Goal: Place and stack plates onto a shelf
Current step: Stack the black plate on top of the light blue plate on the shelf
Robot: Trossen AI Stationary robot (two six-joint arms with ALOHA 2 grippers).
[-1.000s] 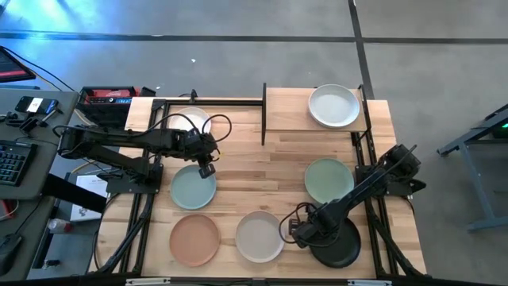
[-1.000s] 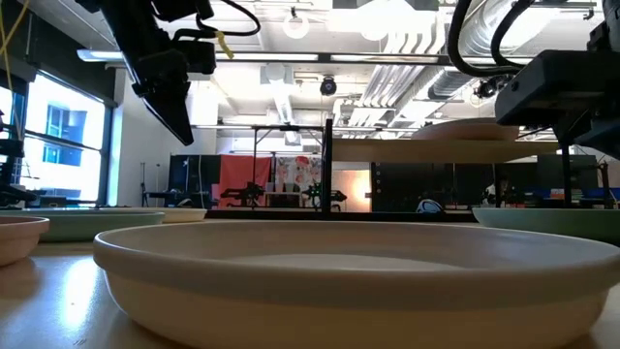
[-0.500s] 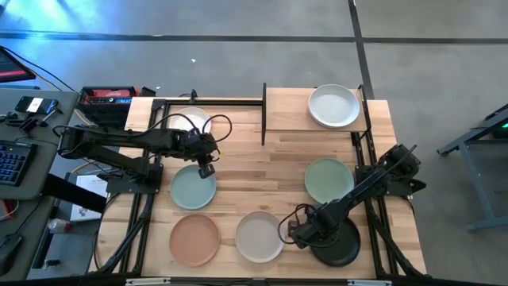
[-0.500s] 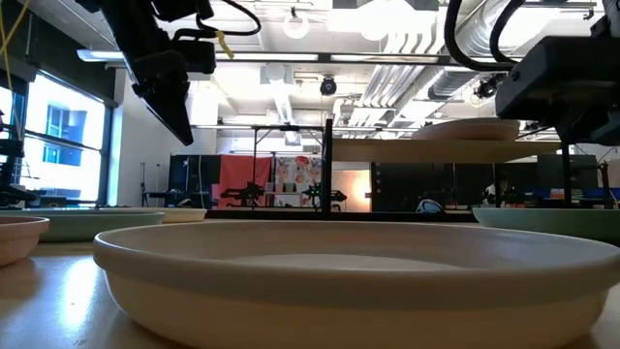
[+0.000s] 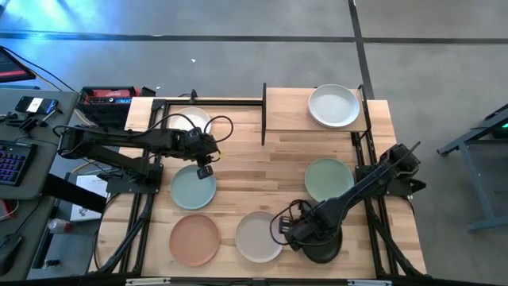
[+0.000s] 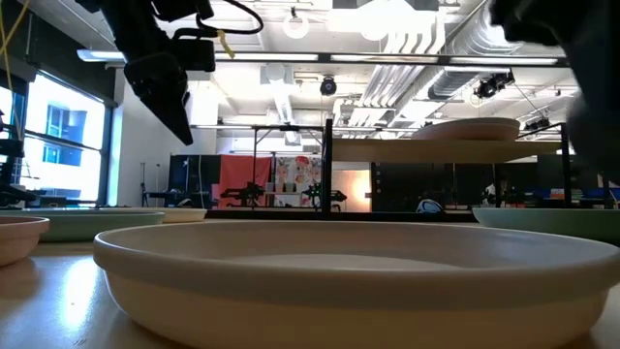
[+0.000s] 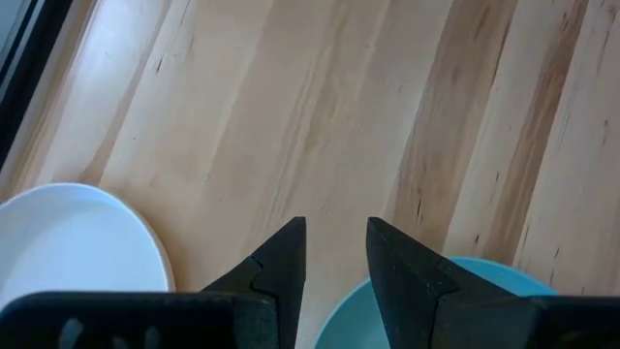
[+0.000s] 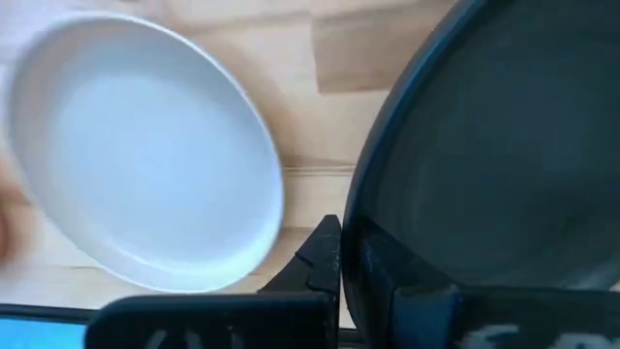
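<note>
A black plate (image 5: 324, 246) is near the table's front edge, right of centre, with my right gripper (image 5: 295, 231) shut on its left rim. The shelf (image 5: 290, 111) stands at the far edge and bears a white plate (image 5: 333, 106). On the table lie a mint green plate (image 5: 327, 180), a beige plate (image 5: 258, 236), a peach plate (image 5: 194, 240), a blue-green plate (image 5: 193, 191) and another white plate (image 5: 189, 121). My left gripper (image 5: 205, 168) hangs open above the far rim of the blue-green plate. My right gripper pinches the black plate's rim (image 8: 351, 233), one finger (image 8: 320, 254) outside the rim and the other inside the bowl. The fingers come from above, pointing steeply down. The plate is raised at the held edge; whether its far edge is clear of the table I cannot tell.
The beige plate (image 8: 145, 155) lies just left of the held plate. Black frame rails (image 5: 361, 151) run along both table sides. Bare wood lies in the table's middle, in front of the shelf. A desk with a keyboard stands beyond the table's left edge.
My right gripper has gone up and a little toward the table's left edge, taking the black plate with it by the rim. The plate has shifted left, closer to the beige plate. My left arm has kept its place.
</note>
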